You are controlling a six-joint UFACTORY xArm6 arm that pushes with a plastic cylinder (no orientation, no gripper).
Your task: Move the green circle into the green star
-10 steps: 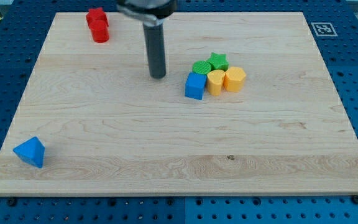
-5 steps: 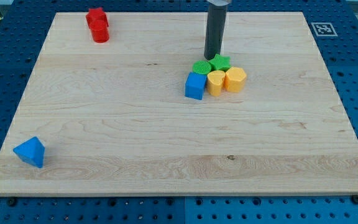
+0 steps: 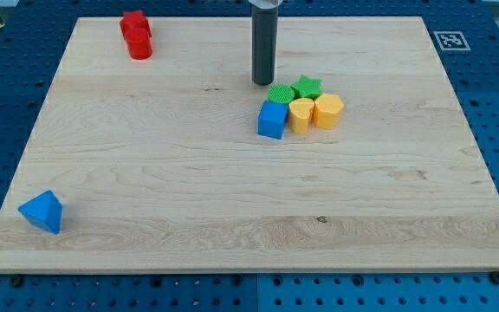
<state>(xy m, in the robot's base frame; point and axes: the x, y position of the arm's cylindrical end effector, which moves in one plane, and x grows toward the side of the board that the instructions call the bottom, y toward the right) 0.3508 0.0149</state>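
Note:
The green circle [image 3: 280,94] lies right of the board's middle, touching the green star [image 3: 307,87] on its right. Both sit at the top of a tight cluster with a blue cube [image 3: 272,120], a yellow heart-like block [image 3: 301,113] and a yellow hexagon-like block [image 3: 327,110] below them. My tip [image 3: 262,82] stands on the board just up and left of the green circle, a small gap from it. The rod rises out of the view's top.
Two red blocks [image 3: 136,35] sit stacked close together at the top left. A blue triangular block [image 3: 42,211] lies at the bottom left. A fiducial tag [image 3: 449,40] marks the board's top right corner.
My tip swept from left of the cluster to just above the circle and star, then back left to the circle's upper left. The blocks have not visibly moved.

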